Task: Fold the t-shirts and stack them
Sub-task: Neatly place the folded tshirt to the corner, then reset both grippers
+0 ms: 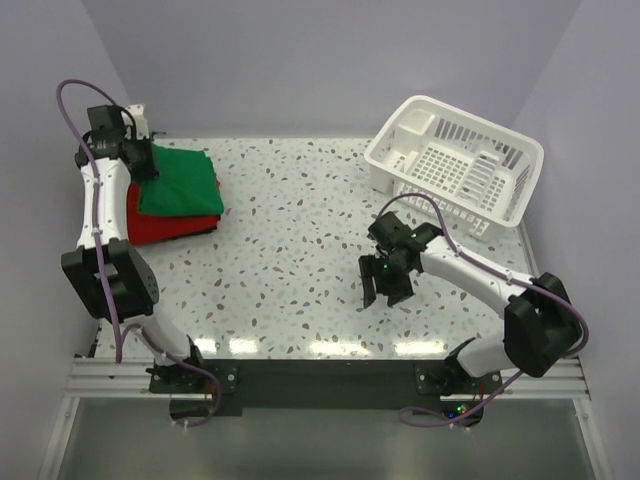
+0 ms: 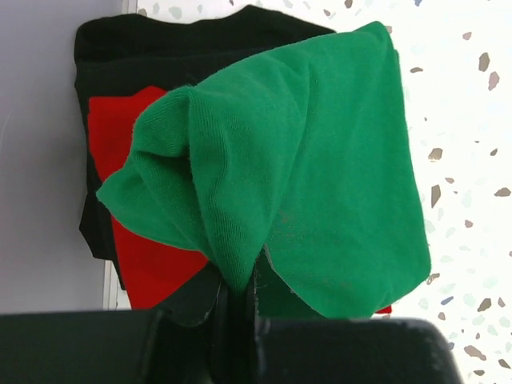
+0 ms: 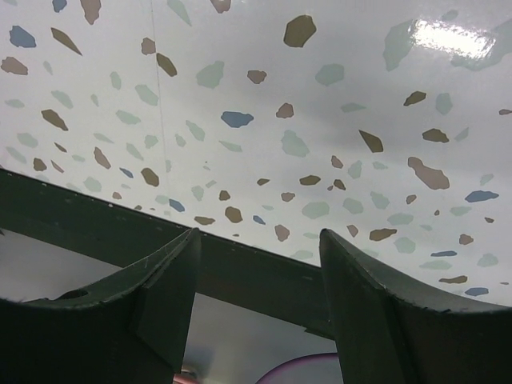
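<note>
Top view, clock read from table (image 1: pixel 290 260) centre.
- Stack at 10 o'clock, against the far-left edge: top t-shirt (image 1: pixel 178 182) on lower t-shirt (image 1: pixel 165 228), which lies on a third garment (image 2: pixel 160 48).
- Left gripper (image 1: pixel 138 158) at the stack's 10 o'clock corner, on the top t-shirt's edge.
- Basket (image 1: pixel 450 165) at 2 o'clock, far-right corner.
- Right gripper (image 1: pixel 383 297) at 4 o'clock over bare table, well apart from the stack; basket at its 1 o'clock.

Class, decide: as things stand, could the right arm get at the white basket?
Probably yes: the right gripper hangs open and empty, and the basket stands close beyond it, with nothing standing between them.
</note>
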`<state>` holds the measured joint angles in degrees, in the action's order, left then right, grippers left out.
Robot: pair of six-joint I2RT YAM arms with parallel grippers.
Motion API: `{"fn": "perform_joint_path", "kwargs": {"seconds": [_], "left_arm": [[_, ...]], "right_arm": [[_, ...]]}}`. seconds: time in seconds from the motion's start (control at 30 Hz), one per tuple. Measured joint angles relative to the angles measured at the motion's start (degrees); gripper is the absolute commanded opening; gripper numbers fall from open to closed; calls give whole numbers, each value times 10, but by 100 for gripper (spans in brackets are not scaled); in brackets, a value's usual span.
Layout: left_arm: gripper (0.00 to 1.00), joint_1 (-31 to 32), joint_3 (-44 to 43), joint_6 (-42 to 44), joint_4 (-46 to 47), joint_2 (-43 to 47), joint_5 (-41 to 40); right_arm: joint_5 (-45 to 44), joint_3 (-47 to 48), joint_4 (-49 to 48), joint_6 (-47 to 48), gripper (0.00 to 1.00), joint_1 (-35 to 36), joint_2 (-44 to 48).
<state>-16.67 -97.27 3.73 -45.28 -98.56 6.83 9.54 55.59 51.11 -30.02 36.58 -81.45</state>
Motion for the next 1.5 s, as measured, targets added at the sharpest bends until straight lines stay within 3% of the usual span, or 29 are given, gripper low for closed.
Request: {"fn": "perform_joint_path", "kwargs": {"seconds": [0.07,0.1,0.13,0.2,0.23,0.33,0.6,0.9,1.03,1.23,1.37,1.5], "left_arm": [[0,-5,2,0,2,-11,0],[7,-6,3,0,3,-17,-2],[24,-8,5,0,3,-22,-5],[45,-12,6,-2,2,-30,-17],[66,-16,6,-5,2,-34,-27],[92,-37,5,-29,1,-37,-68],[100,-69,15,-77,8,-18,-156],[100,-28,178,-114,64,176,-158],[100,65,257,-146,104,279,-163],[100,266,382,-235,148,388,-169],[100,437,461,-303,163,434,-198],[100,555,501,-346,172,441,-214]], "right_arm": [[0,-2,2,0,64,0,2],[0,-3,3,0,65,0,4],[0,-5,4,0,65,0,5],[0,-6,6,0,65,0,9],[0,-6,7,0,65,0,12],[-1,-6,8,0,66,0,26],[-8,-6,8,0,66,0,58],[-28,-8,2,-1,66,0,99],[-48,-18,-6,-3,66,0,124],[-79,-40,-28,-8,66,0,163],[-101,-57,-48,-11,66,0,191],[-116,-70,-66,-13,66,0,217]]}}
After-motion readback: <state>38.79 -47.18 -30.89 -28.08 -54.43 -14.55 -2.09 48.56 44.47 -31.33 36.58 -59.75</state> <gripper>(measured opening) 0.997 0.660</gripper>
